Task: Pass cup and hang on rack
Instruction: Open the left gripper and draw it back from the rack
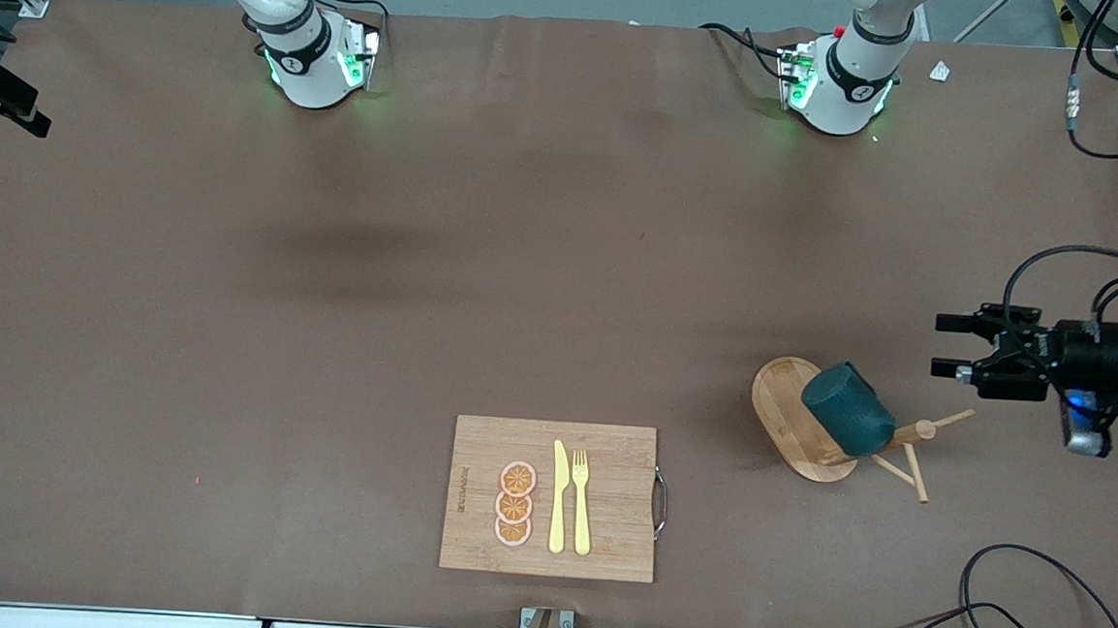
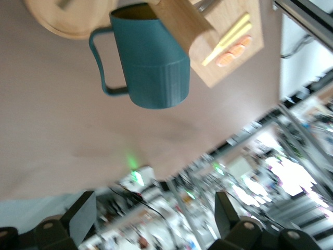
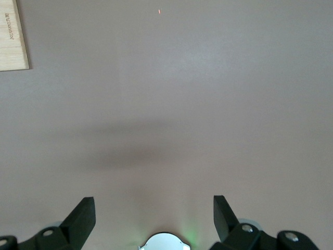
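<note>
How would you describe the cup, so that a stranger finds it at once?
Look toward the left arm's end of the brown table, where a light wooden mug rack stands. The small dark teal cylindrical cup hangs on it, the only teal thing there, with a thin side handle.

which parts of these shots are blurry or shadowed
Left wrist view: the dark teal cylindrical mug on the light wooden mug tree looks fairly sharp, the lab background smeared. Front view: soft dark shadows on the brown table cover. Right wrist view: one faint shadow band, open right tool.
</note>
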